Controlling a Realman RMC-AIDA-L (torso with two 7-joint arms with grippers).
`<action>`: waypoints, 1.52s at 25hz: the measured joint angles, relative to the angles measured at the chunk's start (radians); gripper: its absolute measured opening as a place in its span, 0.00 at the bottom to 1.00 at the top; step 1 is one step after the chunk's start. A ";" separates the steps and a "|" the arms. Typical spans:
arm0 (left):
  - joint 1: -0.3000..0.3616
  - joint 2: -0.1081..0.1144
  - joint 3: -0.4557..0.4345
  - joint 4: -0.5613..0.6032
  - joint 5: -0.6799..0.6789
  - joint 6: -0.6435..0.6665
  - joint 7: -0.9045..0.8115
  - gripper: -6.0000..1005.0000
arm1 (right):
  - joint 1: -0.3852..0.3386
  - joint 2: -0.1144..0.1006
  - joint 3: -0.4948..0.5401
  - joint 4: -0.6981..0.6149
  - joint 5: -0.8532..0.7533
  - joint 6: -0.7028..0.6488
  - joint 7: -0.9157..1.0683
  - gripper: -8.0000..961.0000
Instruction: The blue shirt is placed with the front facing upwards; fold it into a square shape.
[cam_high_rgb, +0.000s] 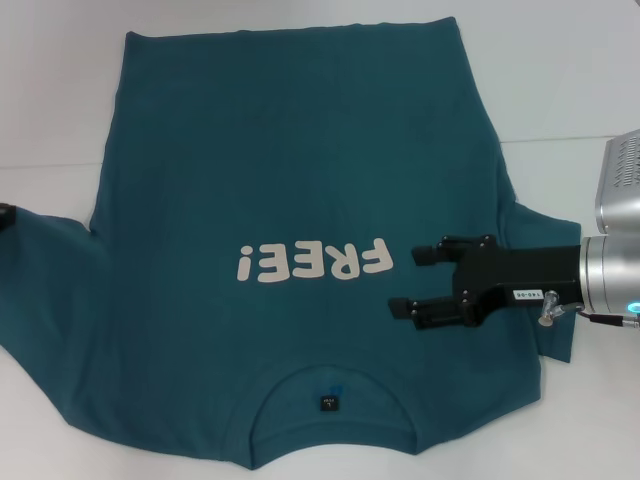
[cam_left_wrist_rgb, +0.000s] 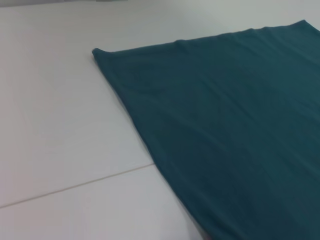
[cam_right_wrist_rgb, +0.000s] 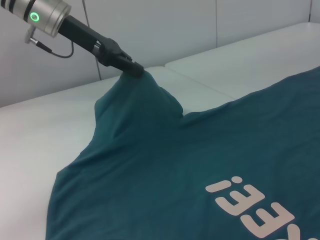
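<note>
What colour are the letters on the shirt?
Cream lettering on the blue shirt, clearest in the head view.

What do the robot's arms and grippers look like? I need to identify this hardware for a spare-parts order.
The right gripper is black and angular, with two flat jaws and a small white label on its body. It mounts on a silver cylindrical wrist with a blue-lit ring and a thin cable. The left gripper is also slim and black, on a silver wrist with a green ring light and a cable loop.

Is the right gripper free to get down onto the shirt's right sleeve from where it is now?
Probably yes: the right gripper hangs open over the blue shirt, beside that sleeve, nothing between.
</note>
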 joint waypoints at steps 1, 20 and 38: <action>0.002 0.001 0.001 0.005 0.000 0.001 -0.004 0.03 | 0.000 0.000 0.000 0.000 0.000 0.000 0.000 0.95; 0.004 -0.035 0.006 0.123 0.055 0.114 -0.086 0.03 | 0.003 0.000 -0.003 0.000 -0.001 0.006 0.003 0.95; -0.003 -0.232 0.222 0.380 0.179 0.194 -0.368 0.04 | -0.006 0.000 -0.003 0.005 -0.012 0.018 0.006 0.95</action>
